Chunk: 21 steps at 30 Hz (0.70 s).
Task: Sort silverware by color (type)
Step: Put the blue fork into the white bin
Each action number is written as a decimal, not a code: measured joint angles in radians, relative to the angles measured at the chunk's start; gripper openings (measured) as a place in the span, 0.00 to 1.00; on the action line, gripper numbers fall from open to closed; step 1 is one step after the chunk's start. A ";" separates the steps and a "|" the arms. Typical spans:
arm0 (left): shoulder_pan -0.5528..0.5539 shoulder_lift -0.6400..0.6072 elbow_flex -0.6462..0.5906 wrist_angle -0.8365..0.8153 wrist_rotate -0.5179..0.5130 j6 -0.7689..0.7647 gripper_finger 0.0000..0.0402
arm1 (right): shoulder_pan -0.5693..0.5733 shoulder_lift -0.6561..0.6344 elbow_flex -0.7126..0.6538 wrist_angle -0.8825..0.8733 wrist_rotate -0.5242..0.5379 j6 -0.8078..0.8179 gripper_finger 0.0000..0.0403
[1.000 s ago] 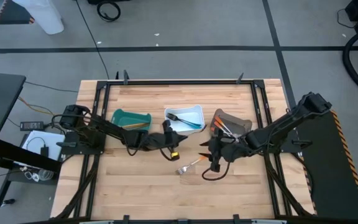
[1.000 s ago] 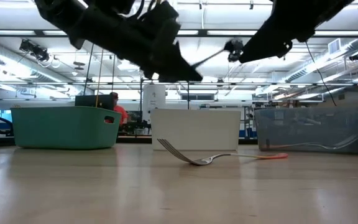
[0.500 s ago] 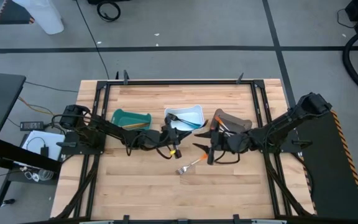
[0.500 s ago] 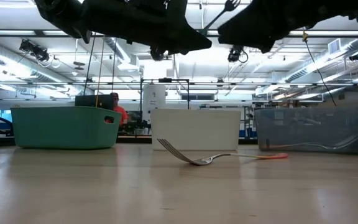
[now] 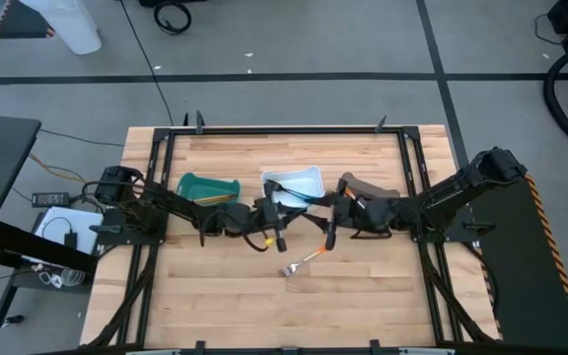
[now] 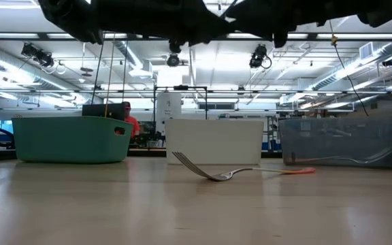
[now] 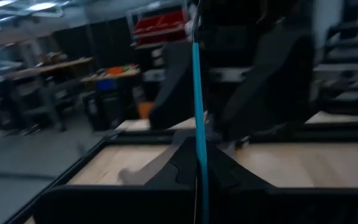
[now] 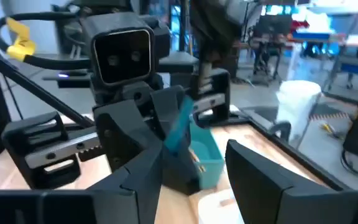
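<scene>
Left wrist view: left pincer [image 7: 199, 158] grips blue utensil [image 7: 198, 106] | high view: visible

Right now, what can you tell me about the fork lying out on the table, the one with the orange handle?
The orange-handled fork is slim, with a silver-looking metal head and neck and an orange grip that looks like plastic. It lies loose on the bare wooden table, in front of the bins and outside all of them, set diagonally in the high view. In the low view its tines curve up off the wood while the handle rests flat. Neither claw touches it; both arms hang above the table behind it.
</scene>
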State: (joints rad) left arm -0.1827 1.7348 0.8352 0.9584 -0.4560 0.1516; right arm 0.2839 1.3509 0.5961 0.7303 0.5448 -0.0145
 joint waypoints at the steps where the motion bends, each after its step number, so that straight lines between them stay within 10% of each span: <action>1: 0.001 0.000 0.000 0.016 0.030 0.000 0.03 | 0.000 0.000 0.000 0.014 -0.015 -0.014 0.45; 21: 0.042 0.000 0.000 0.099 0.203 -0.087 0.03 | -0.019 -0.003 0.000 0.176 -0.185 -0.154 0.21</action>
State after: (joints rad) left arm -0.1406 1.7348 0.8352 1.0570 -0.2533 0.0643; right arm 0.2648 1.3482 0.5961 0.9066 0.3596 -0.1680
